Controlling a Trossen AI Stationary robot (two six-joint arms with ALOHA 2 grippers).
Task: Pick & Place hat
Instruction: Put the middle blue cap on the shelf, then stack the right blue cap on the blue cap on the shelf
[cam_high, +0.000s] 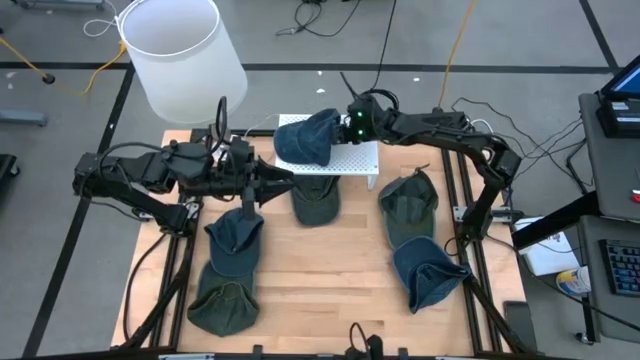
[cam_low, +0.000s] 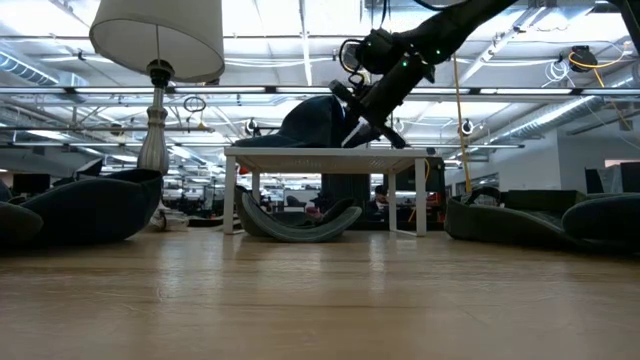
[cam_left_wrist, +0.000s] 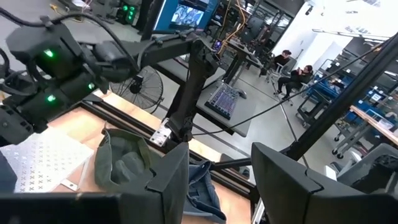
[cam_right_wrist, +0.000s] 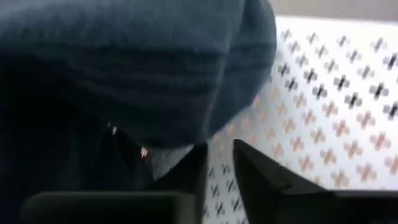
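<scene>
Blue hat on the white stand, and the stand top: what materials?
Blue hat: soft woven fabric, likely denim or cotton; matte, with folds and slumped crown. Stand top: rigid white sheet, probably painted metal or plastic; flat, with a regular pattern of cross-shaped marks, perhaps cut-outs.

Robotics lab: open hall, ceiling strip lights (cam_low: 300, 40), floor cables (cam_high: 60, 75), monitors (cam_left_wrist: 189, 14).

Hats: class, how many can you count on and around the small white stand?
6: blue hat on the white stand; green hat under its front; blue and green left; green and blue right. None appears hidden.
</scene>
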